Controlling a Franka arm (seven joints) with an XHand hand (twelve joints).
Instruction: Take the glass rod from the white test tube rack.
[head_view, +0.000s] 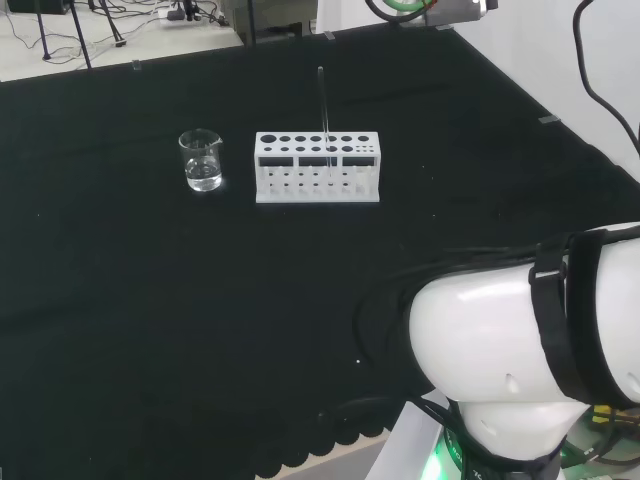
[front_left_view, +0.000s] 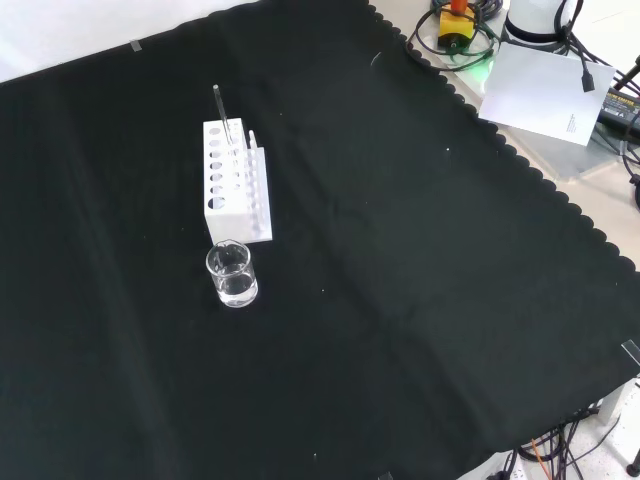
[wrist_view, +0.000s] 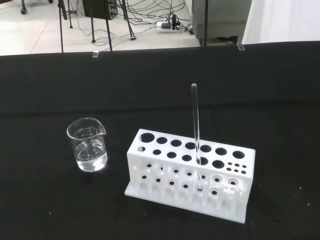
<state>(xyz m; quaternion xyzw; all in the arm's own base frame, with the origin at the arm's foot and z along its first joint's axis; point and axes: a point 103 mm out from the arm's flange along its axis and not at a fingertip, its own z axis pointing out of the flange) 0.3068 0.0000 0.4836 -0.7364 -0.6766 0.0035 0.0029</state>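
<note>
Nearest in the head view, the arm's big white link (head_view: 520, 340) rises at the lower right over the black cloth (head_view: 150, 330); how the hand's fingers stand cannot be told. Farther out on the cloth sits the white test tube rack (head_view: 317, 167), with the glass rod (head_view: 322, 110) standing almost upright in one of its holes, untouched. Just beside the rack, to its left in this view, stands a small clear beaker (head_view: 202, 160) holding a little clear liquid.
</note>
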